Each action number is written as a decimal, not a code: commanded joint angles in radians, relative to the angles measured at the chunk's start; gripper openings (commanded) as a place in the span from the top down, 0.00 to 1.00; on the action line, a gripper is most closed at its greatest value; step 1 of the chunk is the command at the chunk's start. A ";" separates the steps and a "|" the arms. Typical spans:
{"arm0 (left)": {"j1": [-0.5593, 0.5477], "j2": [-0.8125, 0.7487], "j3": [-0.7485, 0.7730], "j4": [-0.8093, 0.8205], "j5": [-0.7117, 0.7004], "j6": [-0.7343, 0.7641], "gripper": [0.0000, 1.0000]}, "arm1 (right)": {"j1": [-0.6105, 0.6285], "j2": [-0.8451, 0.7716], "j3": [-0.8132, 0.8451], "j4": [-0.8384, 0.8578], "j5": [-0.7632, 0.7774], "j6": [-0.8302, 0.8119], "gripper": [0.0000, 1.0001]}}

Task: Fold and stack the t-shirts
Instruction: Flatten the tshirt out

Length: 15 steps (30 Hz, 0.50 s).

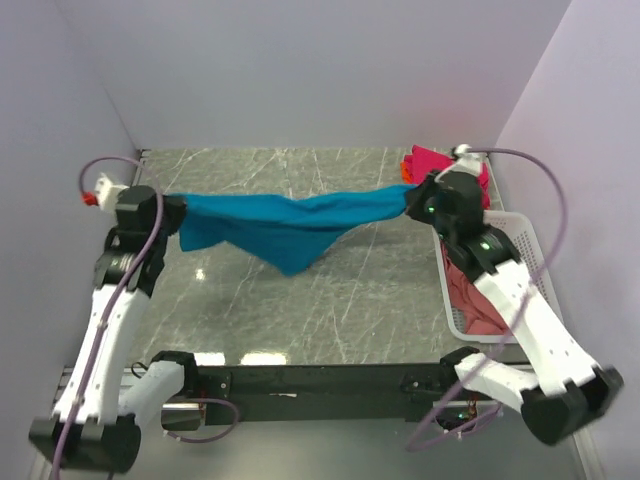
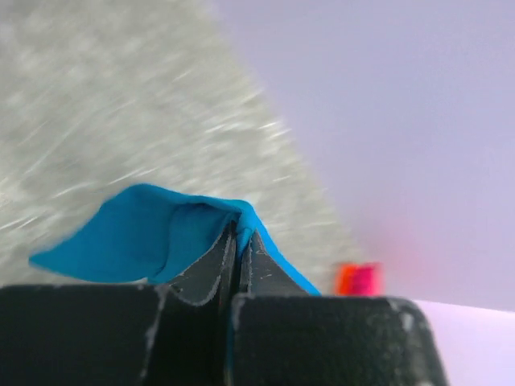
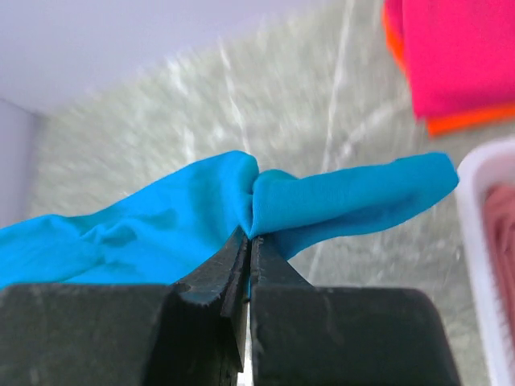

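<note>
– Gripping what, each side?
– Left gripper [image 1: 178, 212] and right gripper [image 1: 410, 203] each pinch tight on the teal shirt [image 1: 280, 225], slung between them over the desk [image 1: 330, 300], middle sagging.
– Advice?
– Hold it taut and lower both ends evenly so it lands flat, away from the pink shirt [image 1: 430, 160] far right.

1. The table [image 1: 300, 310] has a grey marbled top.
2. At 2 o'clock, a folded orange t-shirt [image 3: 475, 119] lies on it, under a magenta t-shirt [image 3: 459, 48].
3. At 4 o'clock stands a white basket [image 1: 525, 232].
</note>
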 commanded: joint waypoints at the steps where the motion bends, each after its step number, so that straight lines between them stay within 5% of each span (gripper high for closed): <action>1: 0.002 -0.131 0.081 0.033 -0.018 -0.003 0.99 | 0.004 -0.110 0.057 -0.016 0.060 -0.063 1.00; 15: 0.002 -0.404 0.311 0.044 -0.013 0.109 0.99 | 0.006 -0.394 0.240 -0.145 -0.188 -0.123 1.00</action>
